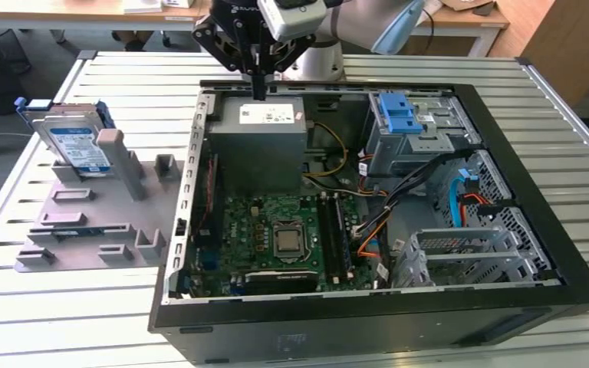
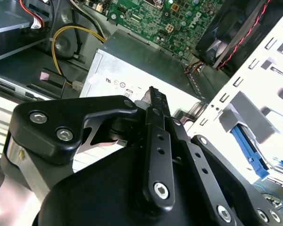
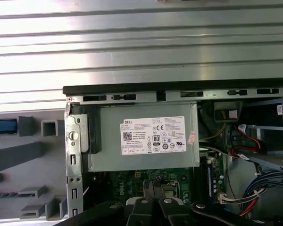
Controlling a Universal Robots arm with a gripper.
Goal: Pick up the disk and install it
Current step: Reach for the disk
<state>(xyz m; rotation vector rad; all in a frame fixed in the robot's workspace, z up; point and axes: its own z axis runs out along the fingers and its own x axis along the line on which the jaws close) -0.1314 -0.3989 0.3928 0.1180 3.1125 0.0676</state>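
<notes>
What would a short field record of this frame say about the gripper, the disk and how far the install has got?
scene: open black computer case on a slatted metal table
gripper: black, shut, empty, above the grey power-supply box in the case
disk: flat silver hard drive, white-and-blue label, blue frame; stands on edge in a grey fixture plate, at the exterior view's left of the case
progress: disk not yet picked up

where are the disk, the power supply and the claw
disk [image 1: 76, 147], exterior view, its white-and-blue label
power supply [image 1: 258, 153], exterior view, its grey casing
claw [image 1: 260, 95], exterior view, between its fingertips
</notes>
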